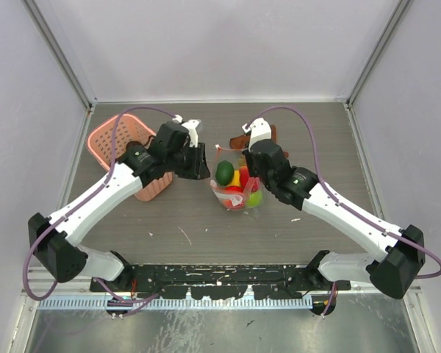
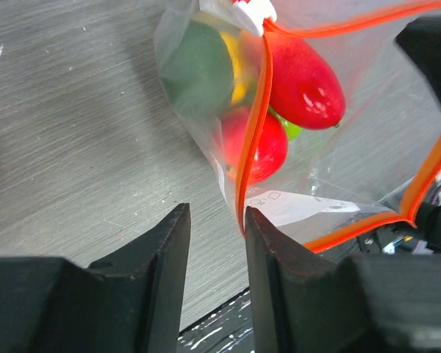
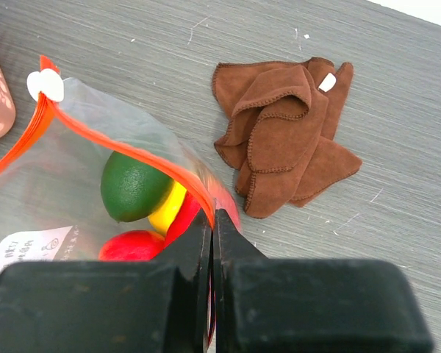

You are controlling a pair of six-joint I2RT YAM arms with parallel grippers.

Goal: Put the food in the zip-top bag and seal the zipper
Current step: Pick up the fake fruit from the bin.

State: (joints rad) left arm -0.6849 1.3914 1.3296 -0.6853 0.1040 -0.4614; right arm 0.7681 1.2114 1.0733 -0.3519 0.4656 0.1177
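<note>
One clear bag (image 1: 235, 193) is found near the middle of the table (image 1: 184, 220), and its open mouth is seen from above. Several pieces of food are seen inside it: a green piece (image 3: 132, 187), a yellow one (image 3: 167, 209) and red ones (image 2: 305, 81). The mouth is not sealed. The zipper (image 3: 125, 147), an orange-red strip, is seen as two separate lines in the left wrist view. A small white tab (image 3: 45, 86) is fixed at one end of the strip. A white label (image 3: 33, 250) is seen on the side of the bag.

The right jaws are clenched on the zipper: their fingers (image 3: 191, 254) are pressed together, and the strip is pinched between the tips. The left jaws are released, with a clear gap between the fingers (image 2: 169, 254). The other edge of the zipper comes down to the tip of one finger, but it cannot be told whether it is touched.

A brown cloth (image 3: 287, 132) is laid crumpled on the table just behind the bag, near the right jaws. A pink basket (image 1: 99, 147) with holes is placed at the back left, partly covered by the left arm (image 1: 95, 202), and it is apart from the bag.
</note>
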